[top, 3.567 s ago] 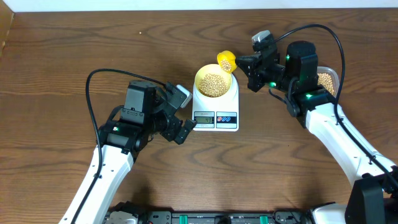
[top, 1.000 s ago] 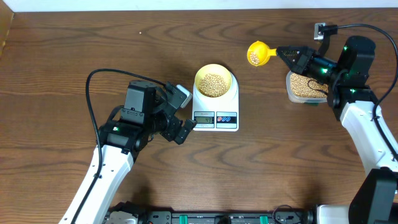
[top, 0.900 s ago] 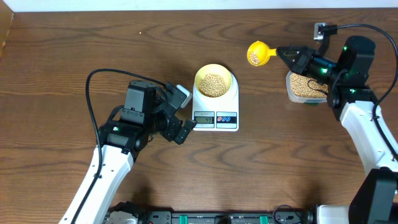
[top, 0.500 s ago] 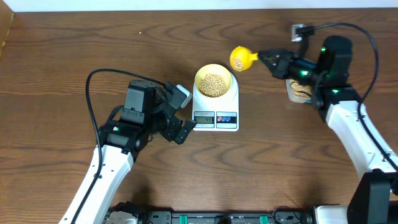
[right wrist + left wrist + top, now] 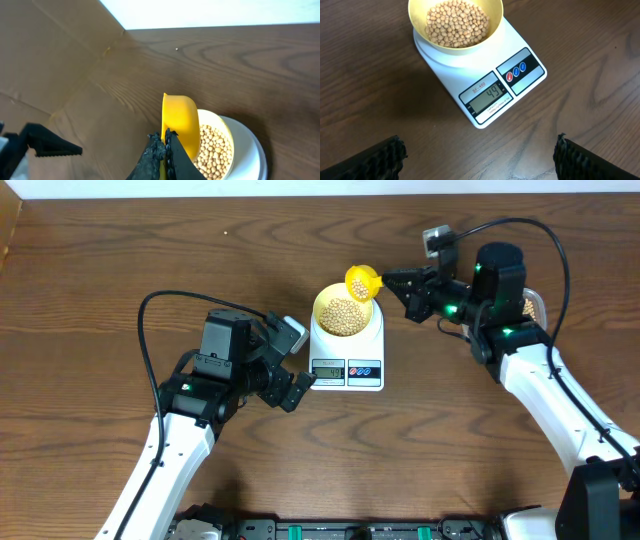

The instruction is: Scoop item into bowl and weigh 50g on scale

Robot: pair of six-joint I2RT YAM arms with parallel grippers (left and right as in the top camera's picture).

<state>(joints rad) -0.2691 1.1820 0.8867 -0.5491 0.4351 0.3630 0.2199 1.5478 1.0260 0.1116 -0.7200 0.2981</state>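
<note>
The pale yellow-green bowl [image 5: 343, 311] [image 5: 455, 22] [image 5: 220, 150] holds a heap of tan beans [image 5: 345, 316] [image 5: 456, 24] [image 5: 212, 150] and stands on the white scale [image 5: 347, 350] [image 5: 485, 85] [image 5: 250, 160], whose display reads 49. My right gripper [image 5: 392, 281] [image 5: 165, 137] is shut on the handle of a yellow scoop [image 5: 362, 281] [image 5: 180, 122], held tilted on edge over the bowl's far rim. My left gripper [image 5: 298, 360] is open and empty, well above the table just left of the scale; only its fingertips [image 5: 387, 152] show in the left wrist view.
A clear tub of beans [image 5: 528, 308] stands at the right, mostly hidden behind my right arm. A brown cardboard wall [image 5: 55, 60] shows in the right wrist view.
My right gripper carried the scoop left from beside the tub to the bowl's rim and tilted it. The left arm has not moved.
</note>
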